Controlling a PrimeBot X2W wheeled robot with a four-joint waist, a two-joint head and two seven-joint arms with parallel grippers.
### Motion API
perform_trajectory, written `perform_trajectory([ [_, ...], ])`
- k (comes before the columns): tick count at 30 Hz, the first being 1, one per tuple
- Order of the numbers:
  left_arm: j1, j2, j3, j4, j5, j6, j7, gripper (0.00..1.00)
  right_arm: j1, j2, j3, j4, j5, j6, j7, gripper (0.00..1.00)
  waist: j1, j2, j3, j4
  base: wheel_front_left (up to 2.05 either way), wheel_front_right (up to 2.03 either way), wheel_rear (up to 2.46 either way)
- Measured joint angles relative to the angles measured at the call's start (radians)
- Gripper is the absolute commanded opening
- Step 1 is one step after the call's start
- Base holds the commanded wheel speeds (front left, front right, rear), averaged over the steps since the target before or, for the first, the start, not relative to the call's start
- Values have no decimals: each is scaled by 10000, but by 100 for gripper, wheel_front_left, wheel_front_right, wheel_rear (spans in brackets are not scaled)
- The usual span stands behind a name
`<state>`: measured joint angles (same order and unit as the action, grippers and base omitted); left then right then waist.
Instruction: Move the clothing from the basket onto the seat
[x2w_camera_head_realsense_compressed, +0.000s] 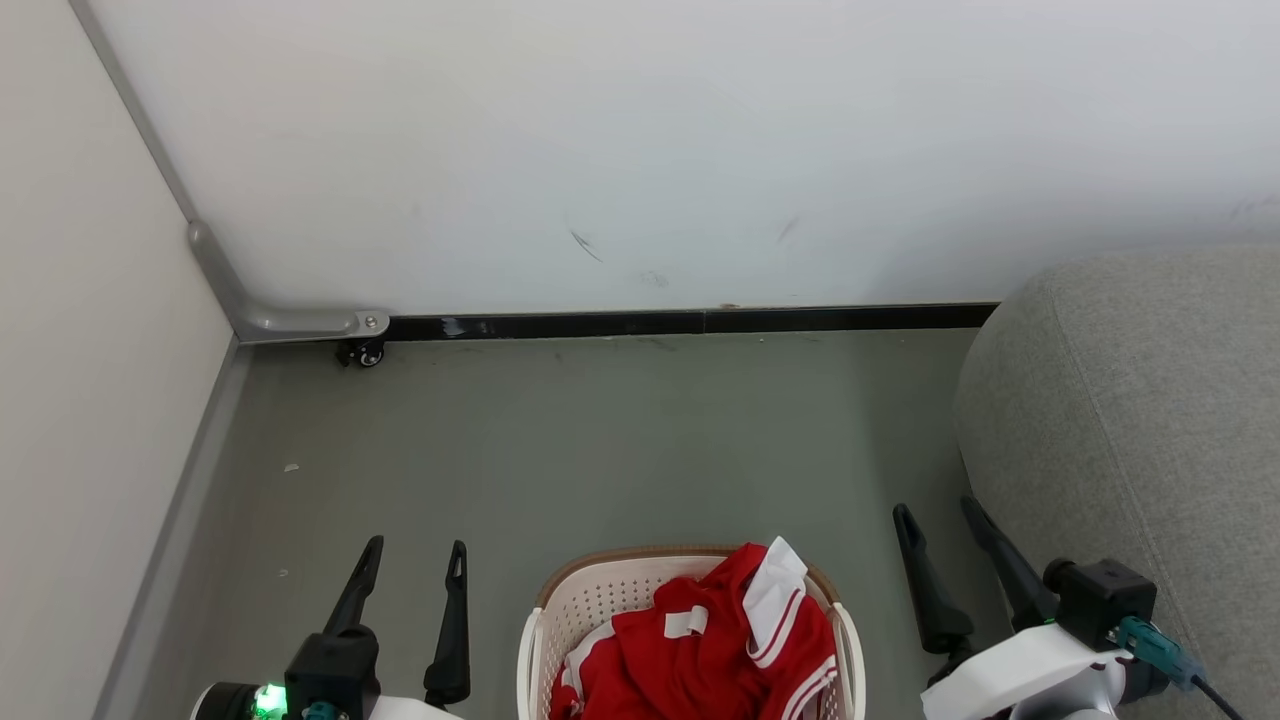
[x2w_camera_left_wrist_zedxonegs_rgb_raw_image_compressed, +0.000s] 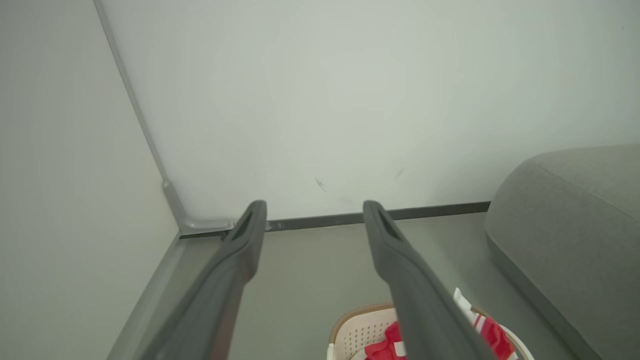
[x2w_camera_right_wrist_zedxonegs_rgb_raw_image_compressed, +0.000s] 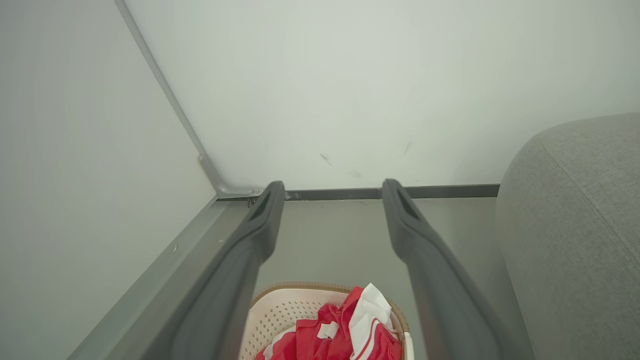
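Red clothing (x2w_camera_head_realsense_compressed: 715, 650) with white striped trim and a white collar lies heaped in the cream perforated basket (x2w_camera_head_realsense_compressed: 590, 600) with a brown rim, at the bottom centre of the head view. The grey seat (x2w_camera_head_realsense_compressed: 1140, 420) fills the right side. My left gripper (x2w_camera_head_realsense_compressed: 415, 548) is open to the left of the basket, its fingers empty. On the basket's other side, beside the seat's edge, my right gripper (x2w_camera_head_realsense_compressed: 940, 508) also stands open and empty. The left wrist view shows the basket (x2w_camera_left_wrist_zedxonegs_rgb_raw_image_compressed: 357, 327), clothing (x2w_camera_left_wrist_zedxonegs_rgb_raw_image_compressed: 492, 334) and seat (x2w_camera_left_wrist_zedxonegs_rgb_raw_image_compressed: 575, 225); the right wrist view shows the basket (x2w_camera_right_wrist_zedxonegs_rgb_raw_image_compressed: 290, 307), clothing (x2w_camera_right_wrist_zedxonegs_rgb_raw_image_compressed: 345, 335) and seat (x2w_camera_right_wrist_zedxonegs_rgb_raw_image_compressed: 575, 220).
A white wall (x2w_camera_head_realsense_compressed: 650, 150) with a dark skirting strip runs across the back, and a second wall (x2w_camera_head_realsense_compressed: 90, 350) closes the left side. A small caster and metal bracket (x2w_camera_head_realsense_compressed: 360, 335) sit in the corner. Grey floor (x2w_camera_head_realsense_compressed: 600, 440) lies between basket and wall.
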<state>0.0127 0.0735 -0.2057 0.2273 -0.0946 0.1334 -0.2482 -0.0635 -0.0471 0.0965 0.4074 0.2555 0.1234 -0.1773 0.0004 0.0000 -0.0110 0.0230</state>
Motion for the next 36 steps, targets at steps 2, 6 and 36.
perform_trajectory([
  [2,-23,-15,2,2,0,2,0,100,0,0,6,2,0,0,2,100,-1,0,9,-1,0,0,0],
  [6,-59,-31,15,13,0,2,0,100,0,0,21,0,0,0,2,100,0,0,43,0,0,0,0],
  [36,-808,65,-518,-71,184,-380,0,100,-240,2,-407,-504,-268,0,-176,100,-2,0,1048,-166,0,0,0],
])
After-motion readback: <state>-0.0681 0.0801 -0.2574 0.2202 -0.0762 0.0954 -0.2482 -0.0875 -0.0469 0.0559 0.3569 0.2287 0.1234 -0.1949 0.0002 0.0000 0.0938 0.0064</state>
